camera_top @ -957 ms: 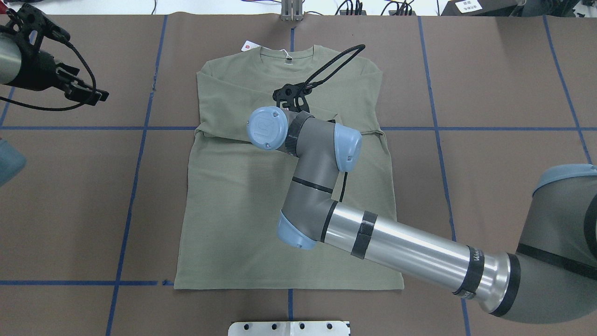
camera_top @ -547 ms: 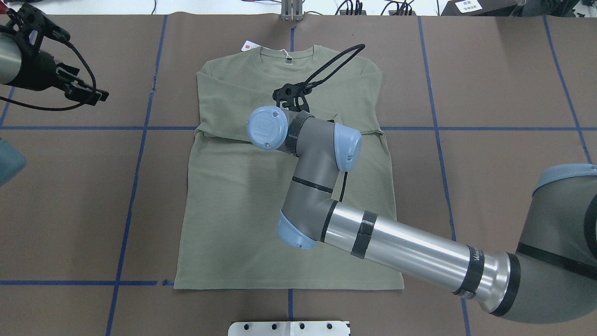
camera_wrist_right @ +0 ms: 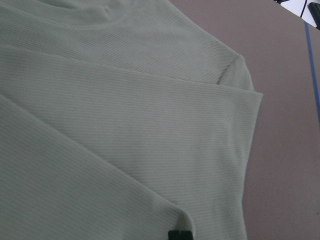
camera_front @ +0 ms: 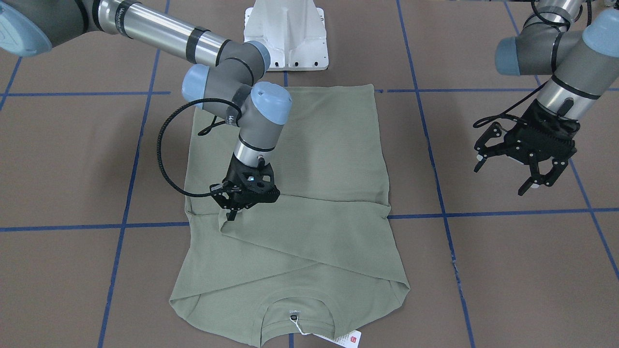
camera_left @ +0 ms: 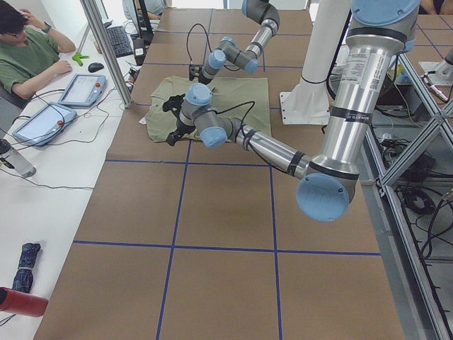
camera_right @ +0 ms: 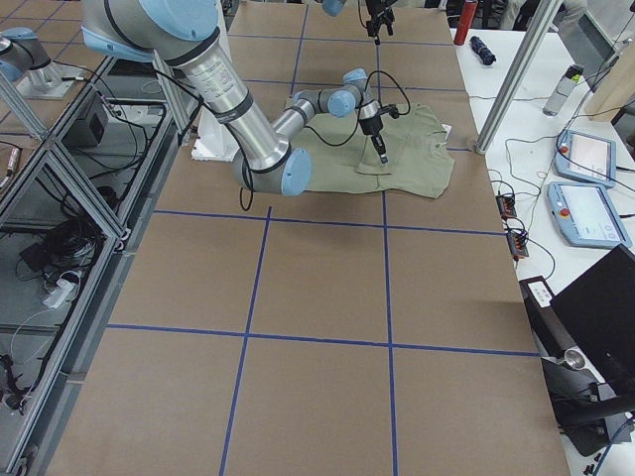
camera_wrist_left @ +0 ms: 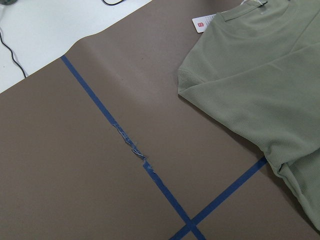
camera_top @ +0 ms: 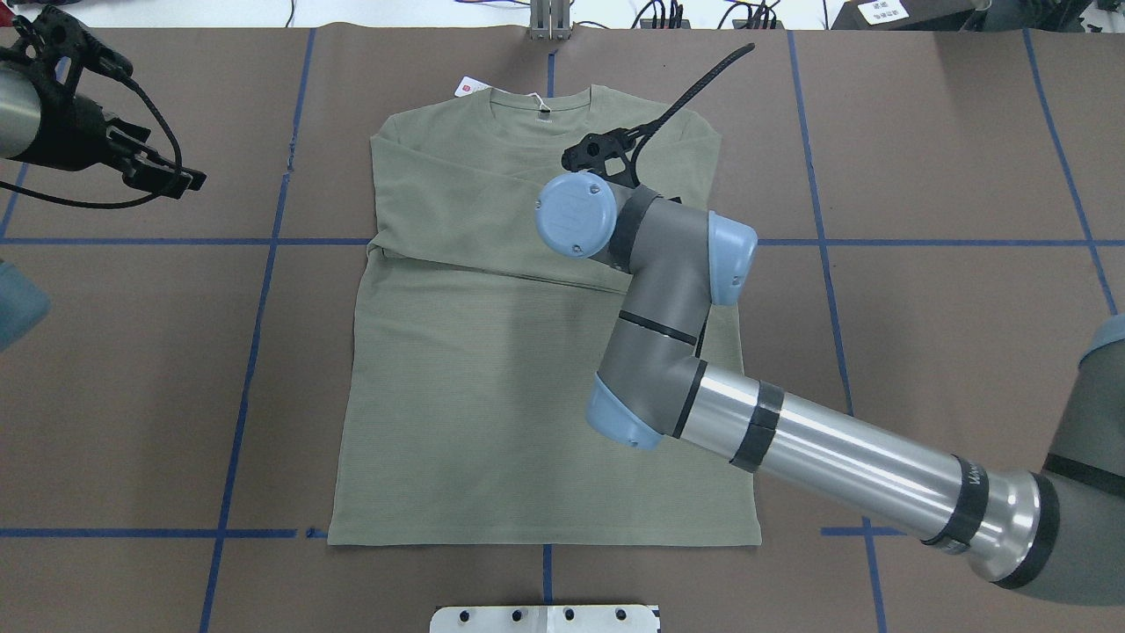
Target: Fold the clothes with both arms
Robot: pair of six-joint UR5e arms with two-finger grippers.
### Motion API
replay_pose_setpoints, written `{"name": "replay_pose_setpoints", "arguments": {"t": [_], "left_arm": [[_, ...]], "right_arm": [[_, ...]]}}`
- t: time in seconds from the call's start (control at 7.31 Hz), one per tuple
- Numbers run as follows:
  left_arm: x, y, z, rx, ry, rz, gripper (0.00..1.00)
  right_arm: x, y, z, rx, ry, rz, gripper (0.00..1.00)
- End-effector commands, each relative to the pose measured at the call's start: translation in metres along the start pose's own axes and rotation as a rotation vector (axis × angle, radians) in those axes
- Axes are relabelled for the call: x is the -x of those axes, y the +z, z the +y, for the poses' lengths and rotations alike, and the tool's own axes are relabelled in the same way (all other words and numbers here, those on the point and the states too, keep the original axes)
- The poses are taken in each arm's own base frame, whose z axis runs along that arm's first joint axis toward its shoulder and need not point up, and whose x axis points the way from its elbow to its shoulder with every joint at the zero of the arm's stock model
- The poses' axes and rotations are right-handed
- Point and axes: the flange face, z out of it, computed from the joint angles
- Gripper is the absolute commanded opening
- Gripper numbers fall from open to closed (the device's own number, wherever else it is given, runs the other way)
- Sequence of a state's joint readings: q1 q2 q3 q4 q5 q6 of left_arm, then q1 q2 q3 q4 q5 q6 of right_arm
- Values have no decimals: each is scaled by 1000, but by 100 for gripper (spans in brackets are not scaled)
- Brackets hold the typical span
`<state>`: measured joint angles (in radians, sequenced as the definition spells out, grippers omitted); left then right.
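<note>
One white hang tag (camera_front: 349, 339) with a red mark, its print too small to read, lies by the neck of the green shirt (camera_front: 329, 145). The shirt is spread flat mid-table (camera_front: 483, 270), a sleeve (camera_front: 314, 212) folded across it. The right gripper (camera_front: 232, 212) points down at the sleeve's end with fingers close together, and the left gripper (camera_front: 512, 169) hangs well aside with fingers spread wide.

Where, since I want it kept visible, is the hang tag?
Front-facing view: the hang tag lies at the bottom edge, just right of the collar of the shirt.
</note>
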<state>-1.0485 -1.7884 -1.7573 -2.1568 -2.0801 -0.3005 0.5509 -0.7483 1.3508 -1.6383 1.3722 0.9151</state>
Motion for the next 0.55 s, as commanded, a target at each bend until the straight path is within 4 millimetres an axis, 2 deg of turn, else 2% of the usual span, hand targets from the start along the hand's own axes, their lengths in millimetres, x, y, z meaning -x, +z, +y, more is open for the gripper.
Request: {"name": "replay_pose_setpoints", "arguments": {"t": [0.0,0.41], "left_arm": [[-1,0,0,0,1,1,100],[-1,-1,-1,-3,2,2,100]], "right_arm": [[-37,19,13,1,-43,17,0],[-56,37,16,-4,-114,30,0]]}}
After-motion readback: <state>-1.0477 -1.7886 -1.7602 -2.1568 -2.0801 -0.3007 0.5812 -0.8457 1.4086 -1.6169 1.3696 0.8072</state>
